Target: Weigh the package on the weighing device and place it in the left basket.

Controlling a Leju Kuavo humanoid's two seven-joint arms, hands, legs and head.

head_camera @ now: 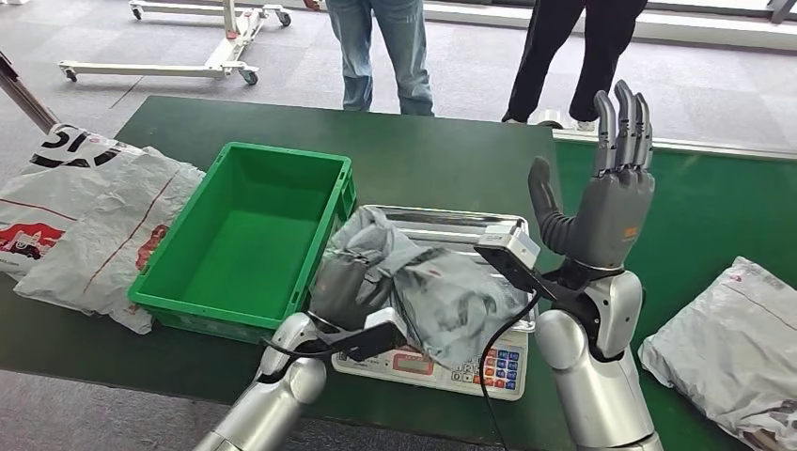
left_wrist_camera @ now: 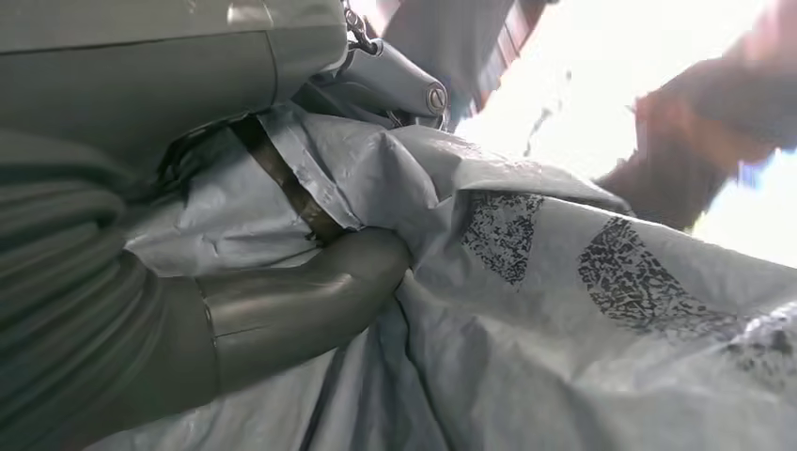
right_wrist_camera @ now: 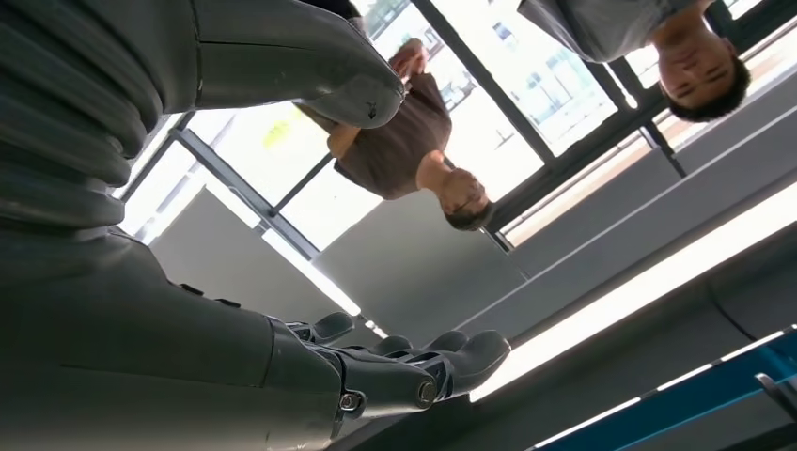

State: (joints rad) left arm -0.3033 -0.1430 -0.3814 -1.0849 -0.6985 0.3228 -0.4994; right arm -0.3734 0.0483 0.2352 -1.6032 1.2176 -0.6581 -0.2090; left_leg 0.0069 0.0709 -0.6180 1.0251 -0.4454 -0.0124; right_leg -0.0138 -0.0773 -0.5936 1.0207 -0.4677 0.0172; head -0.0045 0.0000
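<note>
The left robot hand gripped the grey package on the scale; its wrist view showed the thumb pressing wrinkled plastic. The right robot hand was raised, fingers spread, beside the scale.

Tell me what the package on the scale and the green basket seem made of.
Package: thin grey plastic film, probably a poly mailer, judging by soft crumples and a dull sheen where the left hand grips it. Green basket: rigid moulded plastic, smooth and slightly glossy, with straight walls.
</note>
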